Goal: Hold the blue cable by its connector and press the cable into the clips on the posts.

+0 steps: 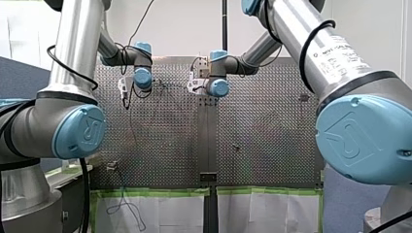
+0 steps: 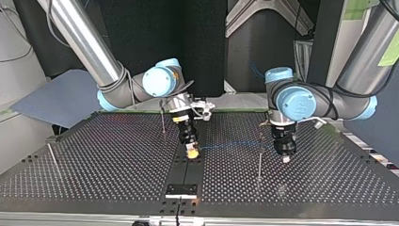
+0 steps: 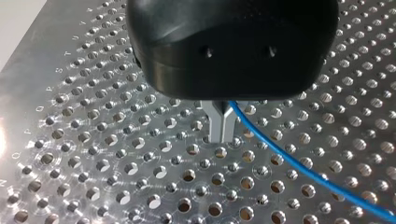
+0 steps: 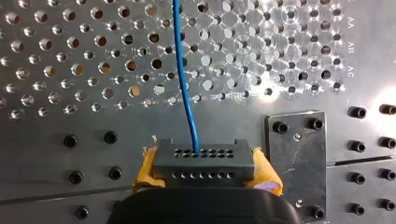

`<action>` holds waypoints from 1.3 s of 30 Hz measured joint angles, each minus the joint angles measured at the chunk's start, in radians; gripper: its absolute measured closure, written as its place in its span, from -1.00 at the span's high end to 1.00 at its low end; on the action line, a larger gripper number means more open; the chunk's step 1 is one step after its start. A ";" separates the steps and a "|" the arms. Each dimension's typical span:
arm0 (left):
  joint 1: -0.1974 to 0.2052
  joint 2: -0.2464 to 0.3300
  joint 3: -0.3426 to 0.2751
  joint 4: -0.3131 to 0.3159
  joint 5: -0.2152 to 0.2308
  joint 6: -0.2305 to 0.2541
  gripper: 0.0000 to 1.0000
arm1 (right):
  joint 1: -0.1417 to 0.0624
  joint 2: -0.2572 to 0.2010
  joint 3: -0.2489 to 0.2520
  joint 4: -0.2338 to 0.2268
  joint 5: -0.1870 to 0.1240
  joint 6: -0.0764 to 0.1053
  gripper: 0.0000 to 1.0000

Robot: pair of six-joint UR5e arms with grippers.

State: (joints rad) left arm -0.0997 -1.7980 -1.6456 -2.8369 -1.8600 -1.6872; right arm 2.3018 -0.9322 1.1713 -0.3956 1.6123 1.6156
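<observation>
Stretching nearly straight, thin blue cable [image 4: 183,84] spans low over the middle of the perforated metal table [image 2: 94,160], its loose tail running out over the edge. One end enters a dark grey rectangular connector [image 4: 204,161] with rows of holes. My right gripper [image 4: 205,171] clamps it side to side, yellow pads [image 4: 145,169] tight on it. That gives a firm handle, as the task wants. Partway along, my left gripper [image 3: 222,128], black with metal fingers, is narrowed to a pinch on the cable, likely to hold it straight for pressing. Thin upright metal post [image 2: 259,160] stands between the grippers, just beside the left one, and the cable crosses near its top. Seated in a clip or not: cannot tell.
</observation>
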 joint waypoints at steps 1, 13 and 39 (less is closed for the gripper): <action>0.000 0.000 0.000 -0.001 0.002 0.000 -1.00 | 0.000 0.000 0.000 0.000 0.000 0.000 -1.00; -0.010 0.000 0.000 -0.020 0.010 -0.003 0.37 | 0.000 0.000 0.000 0.007 0.000 0.000 -1.00; -0.015 0.022 0.000 -0.216 0.045 -0.085 1.00 | 0.000 0.000 0.000 0.009 0.000 0.000 -1.00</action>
State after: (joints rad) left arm -0.1151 -1.7755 -1.6456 -3.0532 -1.8151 -1.7723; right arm 2.3017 -0.9321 1.1714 -0.3868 1.6124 1.6156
